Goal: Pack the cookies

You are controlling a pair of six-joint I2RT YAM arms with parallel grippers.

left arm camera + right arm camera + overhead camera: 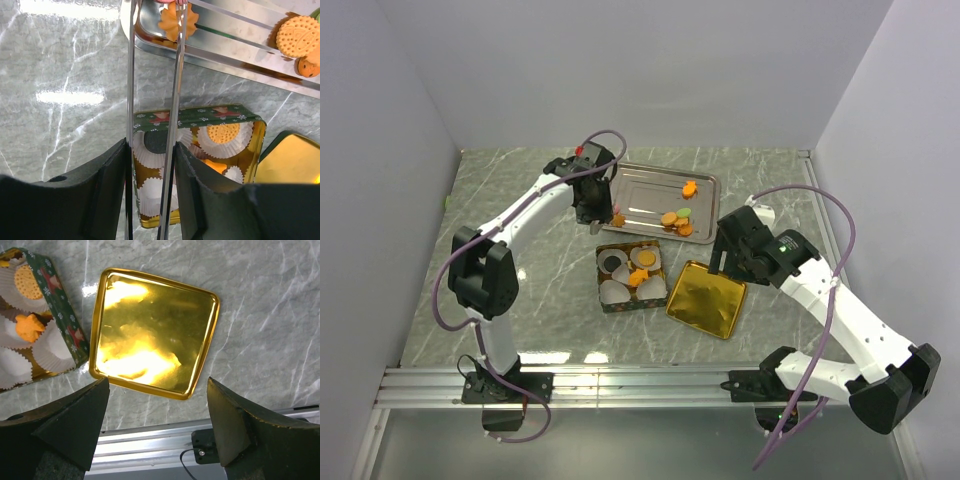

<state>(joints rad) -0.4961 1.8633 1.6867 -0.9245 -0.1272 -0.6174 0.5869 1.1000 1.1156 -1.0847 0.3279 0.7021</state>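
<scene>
My left gripper (151, 155) is shut on a pair of metal tongs (176, 100). The tong tips reach a pink cookie just past an orange flower-shaped one (176, 22) at the near left corner of the silver tray (650, 180); I cannot tell whether they pinch it. More orange cookies and a green one (675, 220) lie in the tray, one round one at its right (298, 36). The green tin (200, 116) holds white paper cups, a round cookie (223, 133), an orange one (30, 325) and a dark one (156, 142). My right gripper (156, 385) is open and empty above the gold lid (155, 330).
The gold lid (707, 298) lies flat just right of the tin (632, 277). The silver tray sits behind the tin. An aluminium rail (640, 385) runs along the near table edge. White walls enclose the marble tabletop on three sides.
</scene>
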